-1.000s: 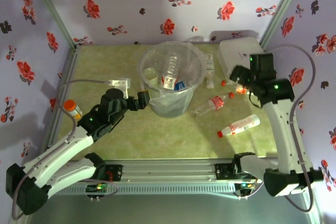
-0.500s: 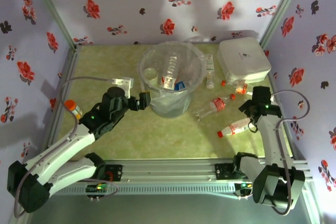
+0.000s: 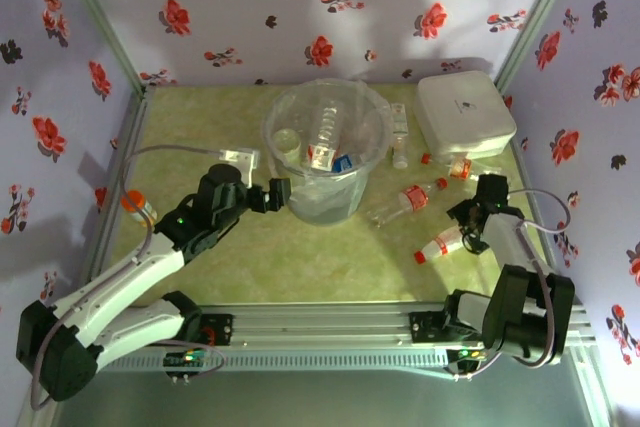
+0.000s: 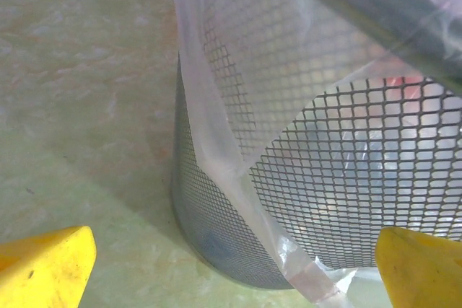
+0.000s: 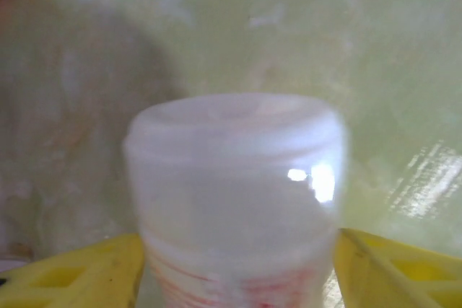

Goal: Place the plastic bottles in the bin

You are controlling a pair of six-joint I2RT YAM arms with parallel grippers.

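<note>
While the left gripper hangs at about 8 o'clock of the bin, fingers spread wide and empty, the business is over on the right. In the left wrist view those yellow fingers sit far apart, with the bin's mesh wall and bag liner between them.

The bin stands mid-table with a few plastic bottles inside. More lie loose at its 3 to 4 o'clock. One red-capped bottle is just off the wall, and another lies further toward 4 o'clock with its cap pointing to 8 o'clock.

The right gripper is down over the base end of that far bottle. In its wrist view the bottle's base sits between the two yellow fingers, each tight alongside it. I can't tell whether they have clamped on it yet.

It looks empty, so I'd judge it very light. Thin cloudy white plastic will dent under a hard squeeze, and it is smooth and round enough to roll or squirt out. A hold across the labelled waist seems safer to me than one at the rounded base, where the fingers might slide off. Moderate pressure should be enough.
</note>
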